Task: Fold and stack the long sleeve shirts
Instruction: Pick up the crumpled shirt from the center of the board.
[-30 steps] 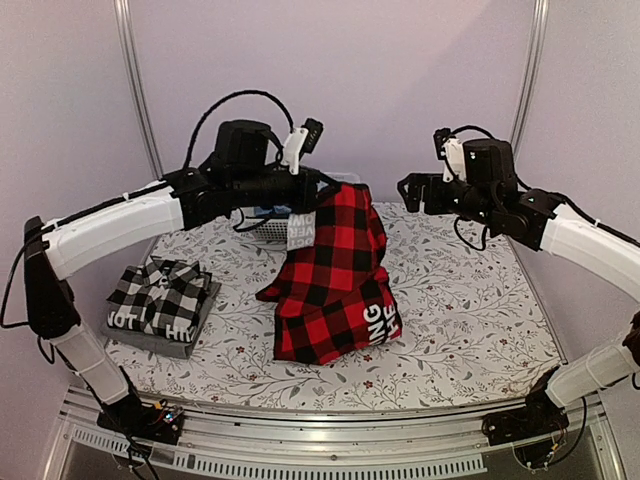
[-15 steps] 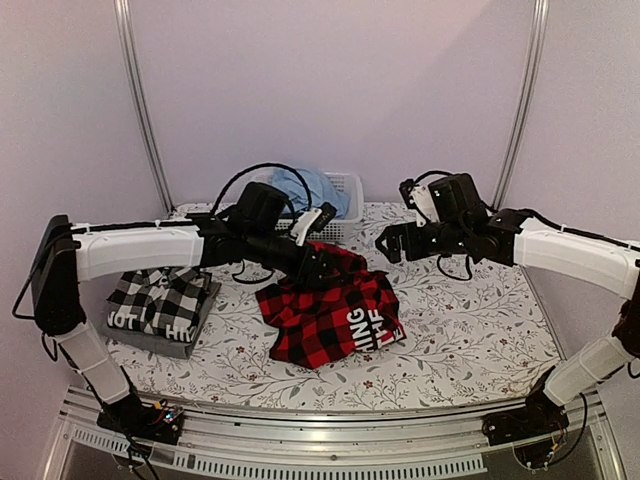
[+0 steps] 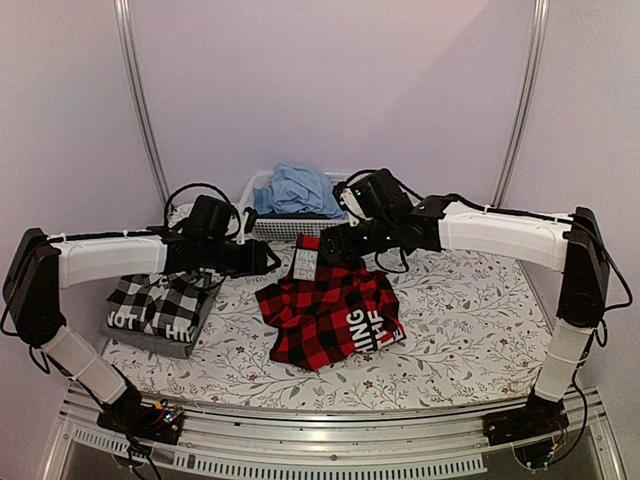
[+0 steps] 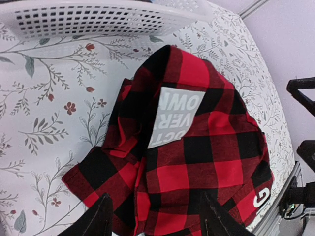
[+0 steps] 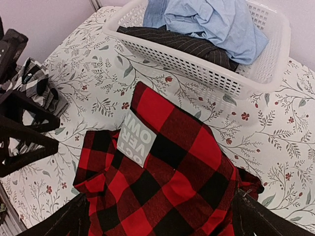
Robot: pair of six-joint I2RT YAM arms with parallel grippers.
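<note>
The red-and-black flannel shirt (image 3: 335, 315) lies in a crumpled heap mid-table, a grey lettered patch (image 3: 305, 262) at its far edge. My left gripper (image 3: 266, 259) hovers open just left of the heap; in the left wrist view its fingertips (image 4: 104, 219) straddle the flannel (image 4: 197, 147) from above, holding nothing. My right gripper (image 3: 330, 244) stands open over the heap's far edge, with the flannel (image 5: 172, 162) below its wide-spread jaws. A black-and-white check shirt (image 3: 162, 298) lies folded on a plain grey folded shirt (image 3: 140, 335) at the left.
A white perforated basket (image 3: 268, 226) with blue and dark cloth (image 3: 297, 189) stands at the back, right behind the flannel. The floral tablecloth (image 3: 470, 320) covers the table. Metal frame posts (image 3: 140, 110) rise at the back corners.
The left gripper opened and let the lifted flannel fall into a heap, then drew back to the left. The right arm swung left and down over the flannel's far edge.
</note>
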